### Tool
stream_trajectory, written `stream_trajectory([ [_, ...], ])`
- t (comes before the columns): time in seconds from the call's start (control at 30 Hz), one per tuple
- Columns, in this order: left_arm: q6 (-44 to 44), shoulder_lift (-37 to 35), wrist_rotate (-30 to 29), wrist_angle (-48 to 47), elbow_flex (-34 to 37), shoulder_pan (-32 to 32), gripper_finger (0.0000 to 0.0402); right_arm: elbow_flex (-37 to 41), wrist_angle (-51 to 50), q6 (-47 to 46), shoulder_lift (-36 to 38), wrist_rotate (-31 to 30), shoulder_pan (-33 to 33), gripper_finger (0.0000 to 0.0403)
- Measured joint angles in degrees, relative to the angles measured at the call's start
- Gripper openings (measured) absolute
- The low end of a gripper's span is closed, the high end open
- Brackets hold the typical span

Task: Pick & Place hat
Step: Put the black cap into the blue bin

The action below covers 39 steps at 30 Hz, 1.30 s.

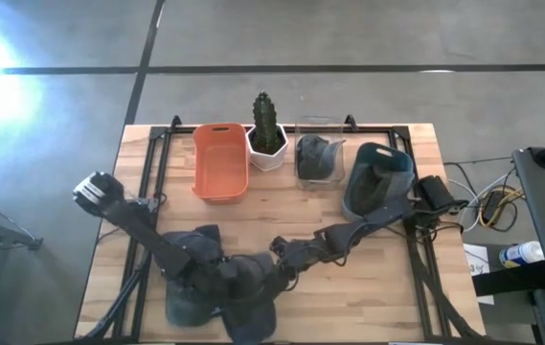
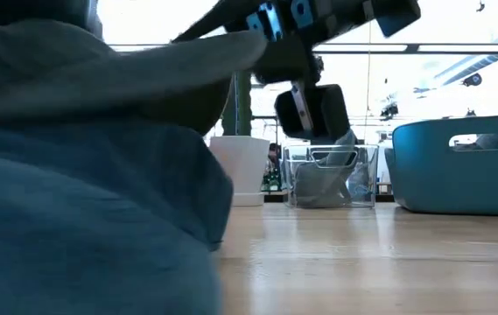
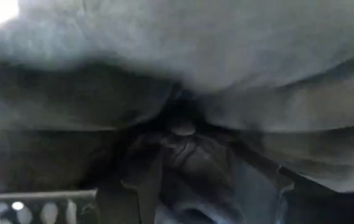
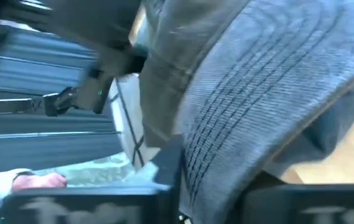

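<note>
A: Hat point(image 1: 219, 305) sits at the lower middle of the high view, a dark grey cap at the near edge of the wooden table point(image 1: 387, 287), with both arms meeting over it.

B: Which gripper has it?

A: The left gripper point(image 1: 216, 278) is down on its crown; cloth fills the left wrist view and those fingers are partly open. The right gripper point(image 1: 274, 266) is at the cap's right edge. Its wrist view shows stitched brim fabric right against the camera, and its fingers are closed on the brim.

B: Any writing or labels?

A: None that can be read.

B: And along the top of the frame?

A: An orange bin point(image 1: 220, 161), a cactus point(image 1: 266, 117) in a white pot point(image 1: 268, 151), a clear container point(image 1: 319, 158) holding another grey cap point(image 1: 316, 153), and a teal bin point(image 1: 377, 179).
</note>
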<state>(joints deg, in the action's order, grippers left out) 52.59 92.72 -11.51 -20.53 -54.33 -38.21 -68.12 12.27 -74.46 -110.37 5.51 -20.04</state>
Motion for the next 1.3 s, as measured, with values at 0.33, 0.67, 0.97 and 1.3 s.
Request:
stream_trajectory([
  [0.33,-3.45,-18.87,-16.96,-3.00,-0.07,-0.68,0.0174,0.20,-20.49,6.29,17.91,-15.59,-0.21,0.0014],
  [0.67,-6.94,-27.49,-28.49,-2.87,0.16,-0.62,0.0174,-4.29,-61.02,-4.17,39.24,-46.54,-7.45,0.0013],
  [0.97,-6.87,-22.45,-28.40,-2.82,0.26,-0.27,0.0174,-14.70,-102.30,-22.09,40.74,-54.41,-10.05,0.0013],
  [1.3,-4.53,-19.03,-27.05,-2.21,0.26,-0.11,0.0174,-12.81,-102.12,-17.49,42.01,-37.40,-0.25,0.0013],
])
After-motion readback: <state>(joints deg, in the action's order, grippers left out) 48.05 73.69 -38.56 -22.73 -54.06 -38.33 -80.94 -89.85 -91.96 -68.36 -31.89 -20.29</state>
